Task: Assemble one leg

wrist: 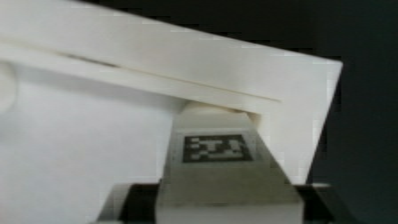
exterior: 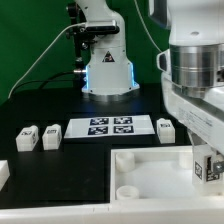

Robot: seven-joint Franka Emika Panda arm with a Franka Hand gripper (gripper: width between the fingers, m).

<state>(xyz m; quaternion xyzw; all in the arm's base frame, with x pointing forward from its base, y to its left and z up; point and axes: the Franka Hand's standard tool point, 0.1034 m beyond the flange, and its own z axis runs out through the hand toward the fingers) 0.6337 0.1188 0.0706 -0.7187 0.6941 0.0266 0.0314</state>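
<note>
The gripper [exterior: 207, 165] is clamped on the leg [wrist: 219, 150], holding it at the tabletop panel's [exterior: 150, 170] three-o'clock edge, presumably aiming for a corner socket.

The gripper [exterior: 208, 165] sits low at the exterior view's right with a leg [wrist: 217, 148] clamped between its fingers, and the panel [exterior: 150, 170] is directly under and in front of it. In the wrist view the panel's raised rim [wrist: 196, 88] touches or nearly touches the leg's far end, so there is no gap ahead. Black table beyond the panel corner is bare. Toward the exterior view's left, the marker board [exterior: 110, 127] and three loose legs [exterior: 27, 139] [exterior: 50, 137] [exterior: 165, 129] lie well apart from the gripper. Room above them is open; the arm's base [exterior: 105, 70] blocks the far side.
</note>
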